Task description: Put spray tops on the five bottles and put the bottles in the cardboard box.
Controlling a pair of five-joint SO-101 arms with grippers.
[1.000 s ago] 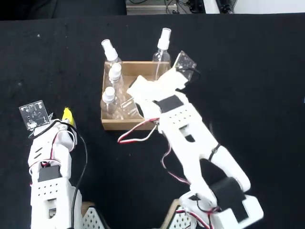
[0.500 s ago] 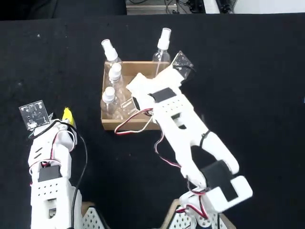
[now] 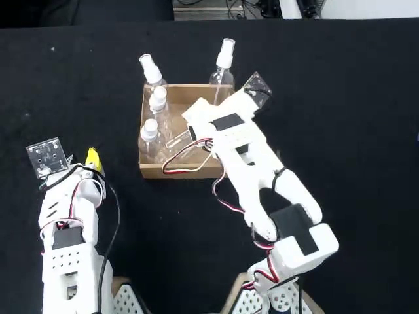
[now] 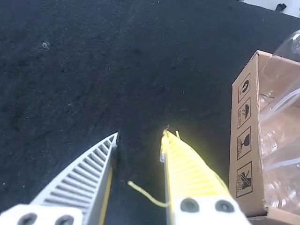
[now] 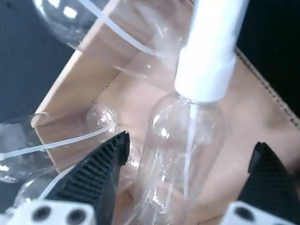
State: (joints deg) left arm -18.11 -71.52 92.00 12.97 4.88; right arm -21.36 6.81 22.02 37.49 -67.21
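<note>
The cardboard box (image 3: pixel 152 171) sits mid-table. Two clear bottles with white spray tops (image 3: pixel 158 99) (image 3: pixel 150 131) stand along its left side. Two more capped bottles (image 3: pixel 149 68) (image 3: pixel 224 57) rise at the box's far edge; I cannot tell whether they stand inside or behind it. In the right wrist view, my right gripper (image 5: pixel 185 173) is open inside the box (image 5: pixel 262 117), its black jaws on either side of a tilted capped bottle (image 5: pixel 180 145) without pressing it. Left of the box, my left gripper (image 4: pixel 139 140) (image 3: pixel 91 160) hovers partly open over bare table with nothing between its jaws.
The black tabletop (image 3: pixel 340 98) stretches wide on both sides of the box. The right arm (image 3: pixel 255 170) reaches over the box's right half and hides its inside there. Red and white cables (image 3: pixel 190 167) hang at the box's near wall.
The right arm's elbow and base link have swung left and nearer the box, while its gripper stays over the box. The left arm has not moved.
</note>
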